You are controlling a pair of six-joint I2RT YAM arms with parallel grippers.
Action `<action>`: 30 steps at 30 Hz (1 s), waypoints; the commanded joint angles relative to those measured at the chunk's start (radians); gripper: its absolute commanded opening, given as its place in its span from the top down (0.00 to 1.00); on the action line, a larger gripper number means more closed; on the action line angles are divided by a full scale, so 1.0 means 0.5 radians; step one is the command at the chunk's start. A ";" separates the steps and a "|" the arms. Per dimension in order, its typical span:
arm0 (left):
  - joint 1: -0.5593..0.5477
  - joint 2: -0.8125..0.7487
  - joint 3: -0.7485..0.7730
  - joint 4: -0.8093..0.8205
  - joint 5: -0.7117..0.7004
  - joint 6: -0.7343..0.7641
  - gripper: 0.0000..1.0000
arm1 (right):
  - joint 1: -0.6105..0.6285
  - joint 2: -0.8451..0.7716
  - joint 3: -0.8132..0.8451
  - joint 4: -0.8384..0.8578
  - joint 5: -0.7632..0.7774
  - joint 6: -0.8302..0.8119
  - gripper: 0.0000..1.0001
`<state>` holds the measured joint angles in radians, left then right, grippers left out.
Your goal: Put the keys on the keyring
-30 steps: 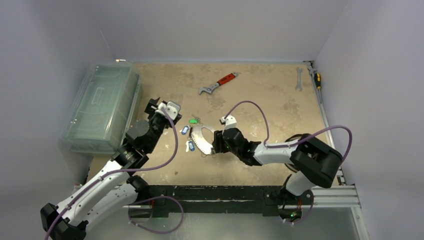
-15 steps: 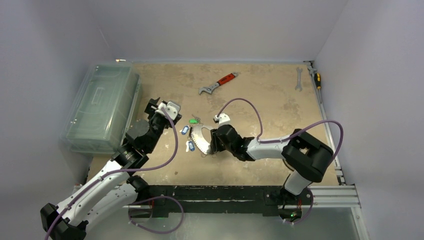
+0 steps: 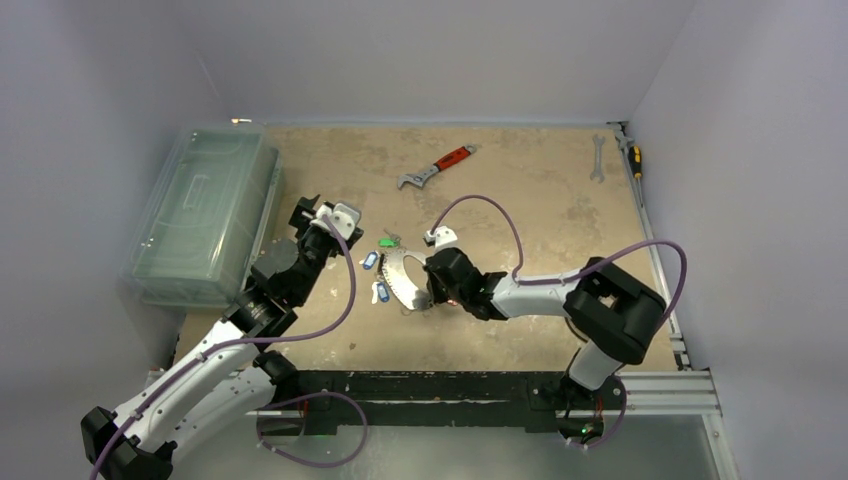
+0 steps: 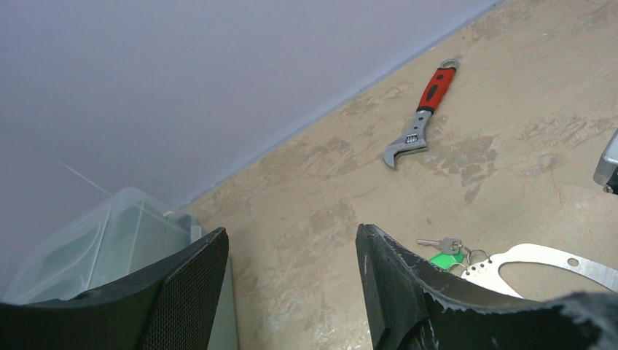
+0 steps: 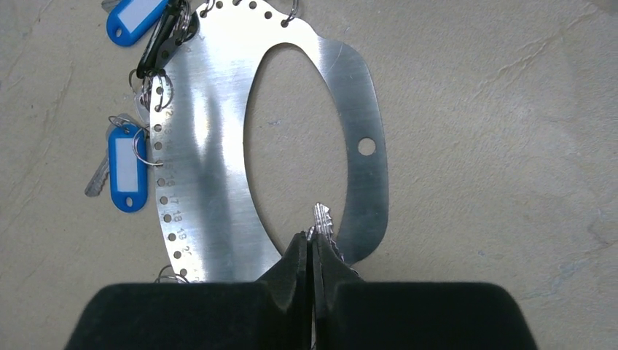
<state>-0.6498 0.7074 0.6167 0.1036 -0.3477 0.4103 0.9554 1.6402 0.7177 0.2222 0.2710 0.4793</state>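
The keyring is a flat silvery plate with an oval opening, lying on the table. Keys hang on small rings along its left edge: two with blue tags and a black-headed one. A green tag and a bare silver key lie at its far end. My right gripper is shut on a silver key, whose toothed tip juts over the opening's near end. My left gripper hangs open above the table, left of the keyring, holding nothing.
A red-handled adjustable wrench lies further back in the middle. A plain spanner and a screwdriver rest at the far right edge. A clear plastic box stands along the left side.
My right gripper has slid a little left toward the keyring and its jaws have come together on the silver key. The left arm has not moved.
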 commanded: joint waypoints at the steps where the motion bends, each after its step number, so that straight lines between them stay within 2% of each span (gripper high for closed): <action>1: 0.013 -0.013 0.041 0.040 0.014 -0.036 0.36 | 0.001 -0.149 0.031 -0.104 -0.018 -0.074 1.00; 9: 0.019 -0.004 0.040 0.040 0.014 -0.035 0.36 | 0.001 -0.446 -0.248 0.114 -0.288 -0.215 1.00; 16: 0.022 -0.001 0.038 0.038 0.003 -0.026 0.36 | 0.001 -0.448 -0.419 0.193 -0.460 -0.257 0.94; 18: 0.022 0.003 0.037 0.037 -0.003 -0.023 0.36 | 0.001 -0.447 -0.451 0.193 -0.454 -0.225 0.91; 27: 0.027 0.015 0.034 0.040 -0.022 -0.014 0.36 | 0.001 -0.635 -0.558 0.079 -0.359 0.018 0.70; 30: 0.032 0.021 0.034 0.041 -0.031 -0.010 0.36 | 0.001 -0.762 -0.594 0.009 -0.351 0.132 0.68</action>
<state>-0.6434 0.7143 0.6167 0.1032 -0.3485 0.4107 0.9554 1.3430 0.4400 0.2615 0.0677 0.4541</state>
